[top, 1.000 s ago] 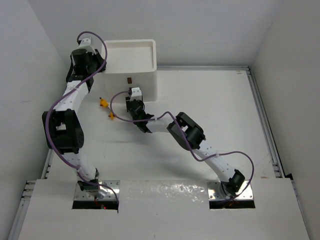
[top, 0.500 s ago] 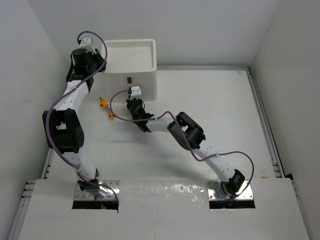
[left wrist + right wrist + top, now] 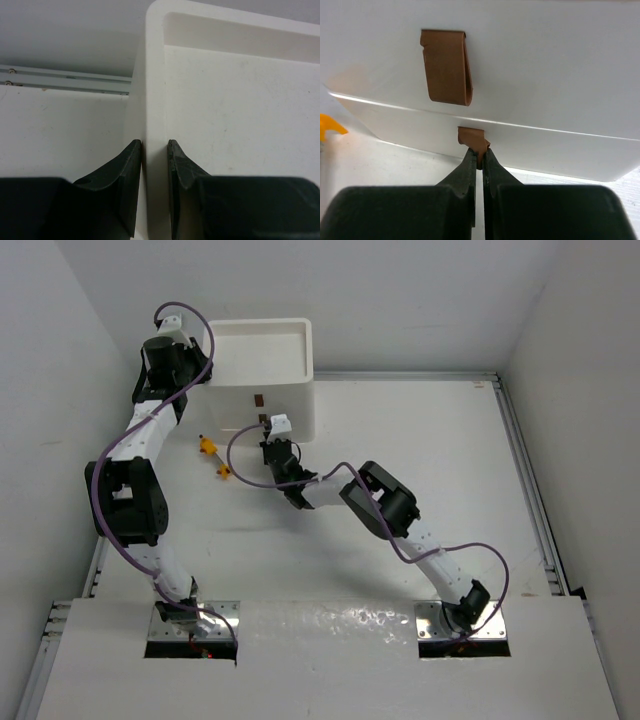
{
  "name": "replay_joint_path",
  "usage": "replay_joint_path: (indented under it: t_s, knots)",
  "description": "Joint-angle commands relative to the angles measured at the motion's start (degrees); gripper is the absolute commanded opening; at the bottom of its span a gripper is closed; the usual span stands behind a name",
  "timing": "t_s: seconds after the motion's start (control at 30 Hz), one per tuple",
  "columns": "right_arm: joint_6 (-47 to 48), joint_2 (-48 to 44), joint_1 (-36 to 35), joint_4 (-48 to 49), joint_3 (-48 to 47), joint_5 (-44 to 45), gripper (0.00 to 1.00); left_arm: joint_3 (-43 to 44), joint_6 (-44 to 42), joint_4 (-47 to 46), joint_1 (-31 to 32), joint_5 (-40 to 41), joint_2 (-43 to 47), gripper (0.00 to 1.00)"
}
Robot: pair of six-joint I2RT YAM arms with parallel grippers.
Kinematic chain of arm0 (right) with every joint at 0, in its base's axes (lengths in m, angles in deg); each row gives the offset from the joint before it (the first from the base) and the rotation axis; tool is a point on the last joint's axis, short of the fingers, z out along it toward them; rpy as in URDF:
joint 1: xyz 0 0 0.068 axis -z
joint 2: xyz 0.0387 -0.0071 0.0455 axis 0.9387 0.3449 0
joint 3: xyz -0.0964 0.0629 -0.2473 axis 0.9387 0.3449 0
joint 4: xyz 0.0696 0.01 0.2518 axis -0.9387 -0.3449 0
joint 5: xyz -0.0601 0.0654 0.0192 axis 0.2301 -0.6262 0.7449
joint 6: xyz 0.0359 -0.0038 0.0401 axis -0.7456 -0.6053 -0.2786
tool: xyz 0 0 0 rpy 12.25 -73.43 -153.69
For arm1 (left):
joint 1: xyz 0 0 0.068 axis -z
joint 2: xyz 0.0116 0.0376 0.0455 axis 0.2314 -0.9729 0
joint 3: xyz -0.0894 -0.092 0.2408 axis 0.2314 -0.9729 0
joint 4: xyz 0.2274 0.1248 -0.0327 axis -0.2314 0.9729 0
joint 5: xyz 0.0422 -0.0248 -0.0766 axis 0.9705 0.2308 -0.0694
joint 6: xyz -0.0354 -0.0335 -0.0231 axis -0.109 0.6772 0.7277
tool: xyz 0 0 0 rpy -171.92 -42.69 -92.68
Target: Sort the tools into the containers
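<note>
Your right hand pinches the lower brown handle of the white drawer unit, front facing 6 o'clock; your left hand clamps its 9 o'clock rim. A yellow-orange bar clamp lies at its 7 o'clock, heading unreadable.

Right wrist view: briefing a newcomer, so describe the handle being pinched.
Find the white drawer unit at the back of the table, left of centre. Two brown handles show on its front; it is the lower handle, clamped by the right gripper, while the upper handle hangs free.
</note>
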Motion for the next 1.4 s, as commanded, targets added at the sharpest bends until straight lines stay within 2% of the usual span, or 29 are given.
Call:
replay_joint_path:
  t_s: [0.0,0.33,1.0,1.23,1.27,1.33,1.37]
  knots:
    - [0.34,-6.97,1.09,10.51,2.93,0.69,0.00,-0.10,1.26,5.63,0.28,-3.89,-1.79,0.00]
    - [-0.45,-8.90,-0.14,12.61,8.46,-1.51,0.00,-0.10,1.52,5.55,0.27,-3.88,-1.53,0.00]
    - [-1.16,-21.73,-7.61,29.74,37.28,-3.00,0.00,0.07,2.05,5.46,0.36,-3.00,-1.79,0.00]
    - [0.16,-25.60,-8.58,30.90,42.39,-5.90,0.00,0.86,1.70,6.25,0.36,-3.36,-1.70,0.00]
    - [0.34,-25.87,-8.76,31.42,43.27,-6.25,0.00,1.04,1.53,6.51,0.36,-3.18,-1.61,0.01]
    - [1.30,-26.57,-9.46,33.36,45.73,-7.48,0.00,1.65,0.83,7.21,0.36,-3.09,-1.52,0.09]
    - [1.83,-26.92,-9.72,33.62,46.35,-8.01,0.05,1.83,0.65,7.39,0.28,-3.09,-1.35,0.14]
